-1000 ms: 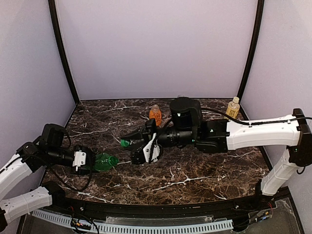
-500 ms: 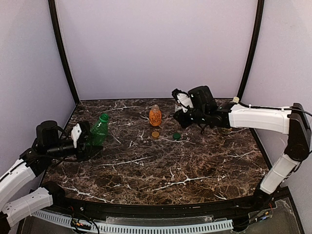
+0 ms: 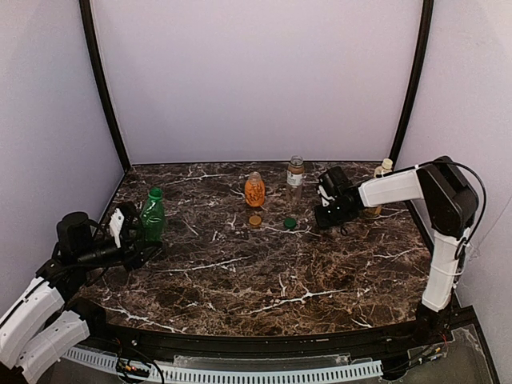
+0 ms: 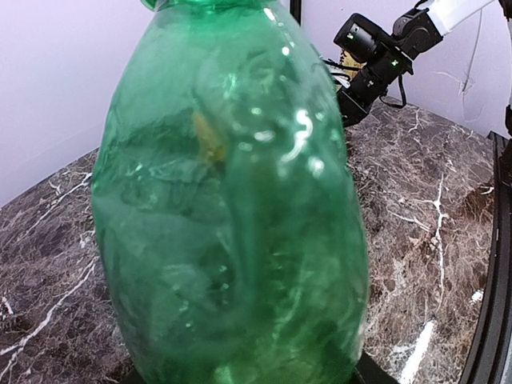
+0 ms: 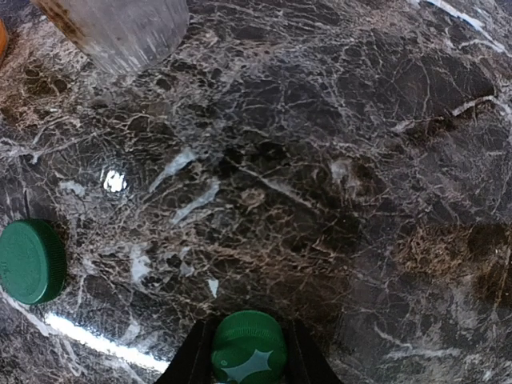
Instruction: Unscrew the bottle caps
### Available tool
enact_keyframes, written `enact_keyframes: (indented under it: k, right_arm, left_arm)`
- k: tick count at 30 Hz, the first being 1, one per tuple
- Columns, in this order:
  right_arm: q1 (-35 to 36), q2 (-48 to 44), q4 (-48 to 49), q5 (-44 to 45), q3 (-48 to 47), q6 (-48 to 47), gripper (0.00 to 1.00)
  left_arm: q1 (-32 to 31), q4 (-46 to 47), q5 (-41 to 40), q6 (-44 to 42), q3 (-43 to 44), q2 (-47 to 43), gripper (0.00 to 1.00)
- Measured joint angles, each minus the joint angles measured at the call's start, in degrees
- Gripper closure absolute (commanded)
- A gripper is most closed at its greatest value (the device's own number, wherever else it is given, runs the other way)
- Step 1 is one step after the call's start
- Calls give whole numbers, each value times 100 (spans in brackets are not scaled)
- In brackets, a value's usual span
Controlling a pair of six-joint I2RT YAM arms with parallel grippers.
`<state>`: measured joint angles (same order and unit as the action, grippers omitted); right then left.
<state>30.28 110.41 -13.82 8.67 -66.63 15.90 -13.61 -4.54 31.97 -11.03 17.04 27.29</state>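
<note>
My left jaws clamp the green bottle point(image 3: 152, 214) upright at the table's point(image 3: 264, 280) nine o'clock, steadying it, arm folded low. My right jaws pinch the bright green cap point(image 5: 249, 348) low over the table, elbow high, likely to drop it beside the dark green cap point(image 3: 290, 223) and tan-gold cap point(image 3: 254, 220) at its nine o'clock.

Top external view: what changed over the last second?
The right end effector pulled back from the middle to the far right, still shut on the bright green cap. The left end effector stood the green bottle up from lying, still gripping it. The orange bottle and yellow bottle stayed put.
</note>
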Motion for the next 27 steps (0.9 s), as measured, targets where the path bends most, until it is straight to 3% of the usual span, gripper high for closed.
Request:
enact_keyframes:
  k: [3, 5, 9, 10, 11, 18, 22, 27]
  right_arm:
    - [-15, 28, -4, 52, -9, 37, 100]
    - [-15, 39, 0, 122, -15, 48, 91]
    - [-13, 55, 0, 216, -22, 31, 47]
    - [-13, 55, -7, 238, -24, 52, 20]
    - [-13, 55, -24, 267, -31, 46, 4]
    - [76, 11, -485, 332, -345, -227, 1]
    - [610, -407, -625, 168, -892, -990, 4]
    - [1751, -1344, 334, -1600, -1467, -1926, 5]
  left_arm:
    - [68, 103, 44, 120, -20, -11, 99]
    - [98, 162, 70, 175, -42, -26, 99]
    - [170, 243, 118, 275, -59, -68, 99]
    - [184, 254, 127, 286, -59, -79, 99]
    - [188, 273, 146, 302, -59, -92, 99]
    - [221, 310, 341, 339, -83, -114, 99]
    - [225, 339, 579, 361, -111, -120, 99]
    - [238, 402, 935, 269, -114, -208, 99]
